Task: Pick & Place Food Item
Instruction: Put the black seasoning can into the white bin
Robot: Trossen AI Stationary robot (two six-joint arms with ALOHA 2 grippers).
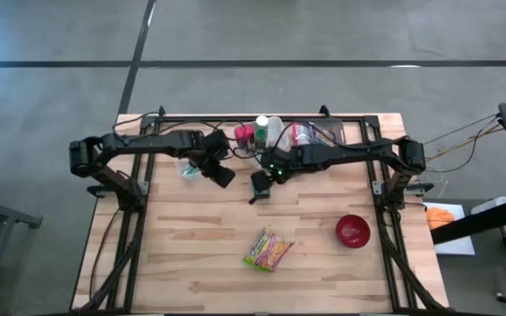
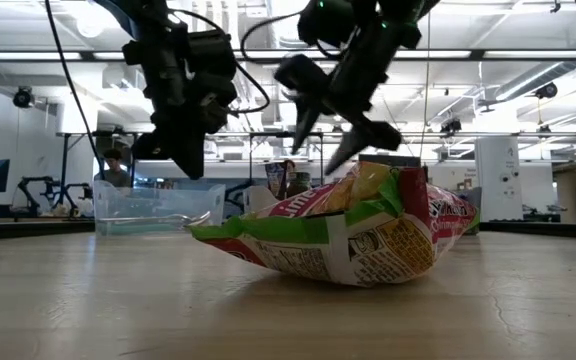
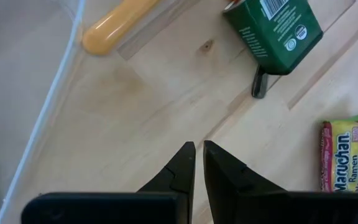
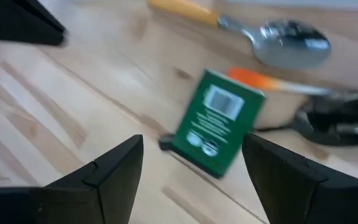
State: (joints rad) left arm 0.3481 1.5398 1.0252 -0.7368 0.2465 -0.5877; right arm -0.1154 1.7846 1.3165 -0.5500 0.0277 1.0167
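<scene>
A ramen noodle packet [image 1: 268,250] lies flat on the table's near middle; it fills the foreground of the low view [image 2: 348,235] and shows at the edge of the left wrist view [image 3: 353,155]. A small green box [image 4: 219,121] rests on the wood, also seen in the left wrist view [image 3: 272,31]. My right gripper [image 4: 191,143] hangs open above that box, clear of it [image 2: 323,145]. My left gripper [image 3: 199,146] is shut and empty, pointing down beside a clear container [image 1: 189,167], well above the table [image 2: 183,160].
A red bowl [image 1: 352,231] sits near the right edge. Bottles and cans [image 1: 275,132] crowd the far middle. A metal spoon [image 4: 291,43], a yellow handle [image 3: 114,25] and a dark utensil [image 4: 337,118] lie around the green box. There is bare wood between the packet and the grippers.
</scene>
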